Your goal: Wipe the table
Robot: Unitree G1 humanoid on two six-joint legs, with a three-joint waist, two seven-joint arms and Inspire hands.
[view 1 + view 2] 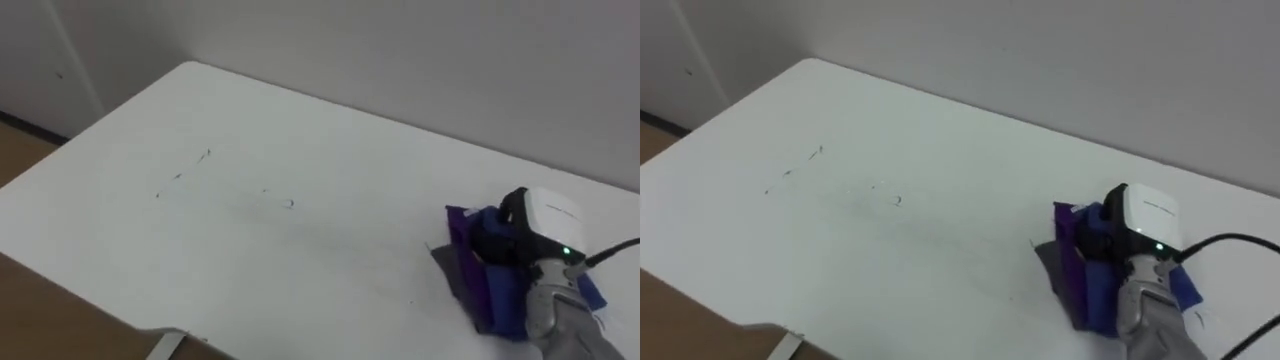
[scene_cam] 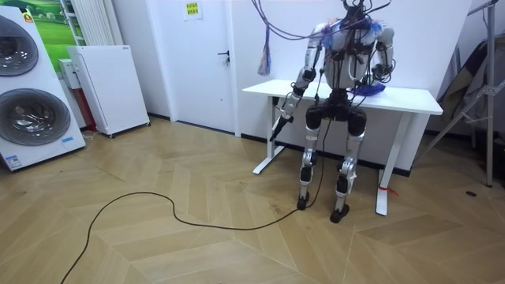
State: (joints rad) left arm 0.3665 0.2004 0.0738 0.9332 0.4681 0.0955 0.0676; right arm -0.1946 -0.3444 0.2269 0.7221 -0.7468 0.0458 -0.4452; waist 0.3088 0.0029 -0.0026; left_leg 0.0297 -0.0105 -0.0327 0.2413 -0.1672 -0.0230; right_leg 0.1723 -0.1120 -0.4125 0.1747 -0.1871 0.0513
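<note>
Toward the lower right of the eye views, the right hand (image 1: 545, 225) rests on a bunched purple-and-blue cloth (image 1: 488, 295) lying on the white bench (image 1: 300, 110). Whether it grips the cloth or merely presses on it cannot be told from these angles. At the room view's left, the left hand (image 2: 281, 126) hangs beside the robot's hip, and its gripper is open. Small dark marks (image 1: 205, 156) sit up and left of centre, well apart from the cloth, with a fainter speck (image 1: 290, 203) nearer the middle. That patch looks not yet wiped. To do this well, the cloth should be pressed flat with steady downward force and swept leftward in overlapping passes, without the upturned fold rolling or slipping from beneath the hand.
</note>
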